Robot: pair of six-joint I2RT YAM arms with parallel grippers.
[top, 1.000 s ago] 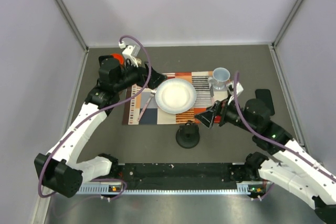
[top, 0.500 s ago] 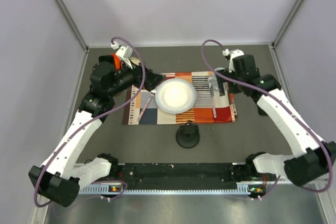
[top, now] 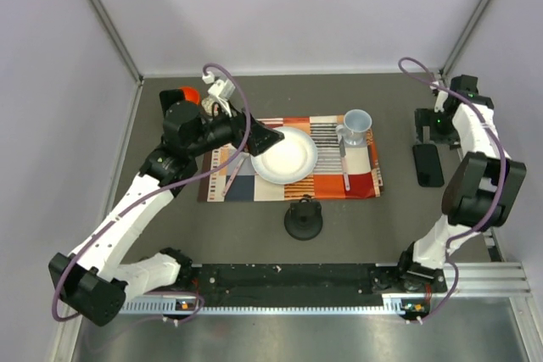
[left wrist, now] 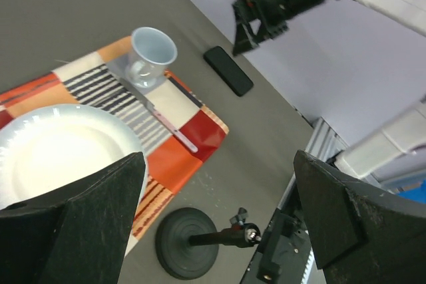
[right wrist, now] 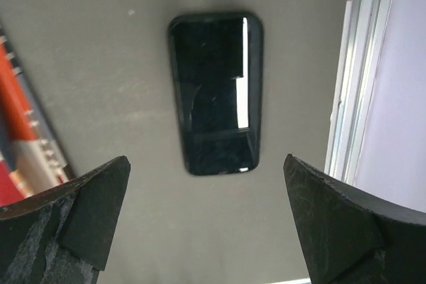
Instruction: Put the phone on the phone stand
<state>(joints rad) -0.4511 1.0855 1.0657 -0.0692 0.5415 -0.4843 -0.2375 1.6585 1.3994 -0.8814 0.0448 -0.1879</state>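
Black glass face-up on the grey table (top: pixel 399 209), the phone (top: pixel 427 164) lies to the right of the placemat (top: pixel 327 184), apart from it. The right gripper (top: pixel 422 121) hangs near the phone's far end, jaws spread wide and empty. Within a second this arm has swung from high beside the black post (top: pixel 303 222), past the cup (top: pixel 356 125), out to the table's right edge. That looks like the approach to a pick-up, with grasp and placing both still ahead. The left gripper (top: pixel 265 137), also wide open and empty, has edged over the left rim of the plate (top: pixel 288 163). Only the right wrist view shows the phone lined up between the fingers; only the left wrist view shows that gripper raised clear of it. No tilted grey phone stand can be made out in any view
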